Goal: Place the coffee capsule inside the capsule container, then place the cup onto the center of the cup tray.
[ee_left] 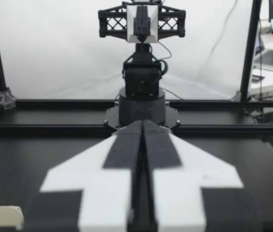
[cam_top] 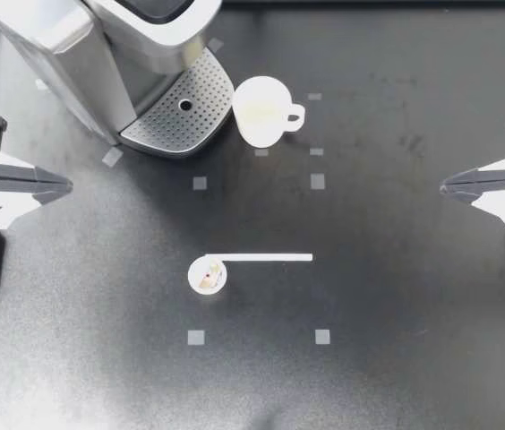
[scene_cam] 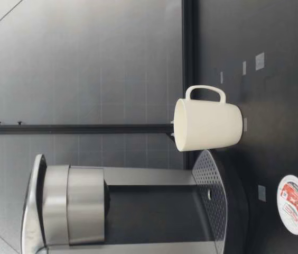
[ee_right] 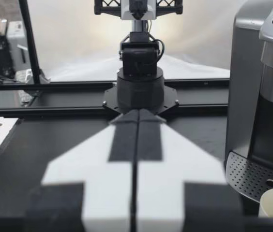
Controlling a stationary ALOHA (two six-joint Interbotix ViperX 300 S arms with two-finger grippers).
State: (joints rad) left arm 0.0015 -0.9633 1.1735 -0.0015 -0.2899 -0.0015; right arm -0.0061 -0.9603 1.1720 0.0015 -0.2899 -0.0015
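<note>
White cup [cam_top: 261, 109] stands just right of the perforated cup tray [cam_top: 158, 125], not on it, while the coffee capsule [cam_top: 206, 274] lies in the middle of the tabletop [cam_top: 396, 296], well apart from the coffee machine [cam_top: 73, 45]. Both steps look undone: my left hand [cam_top: 66, 186] and my right hand [cam_top: 445, 186] sit at the sides, fingers together, empty.

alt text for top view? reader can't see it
A white cup stands on the table beside the perforated cup tray of the coffee machine, not on it; a coffee capsule sits mid-table by a white strip. The left gripper and right gripper sit at the table's sides, fingers shut, empty.
</note>
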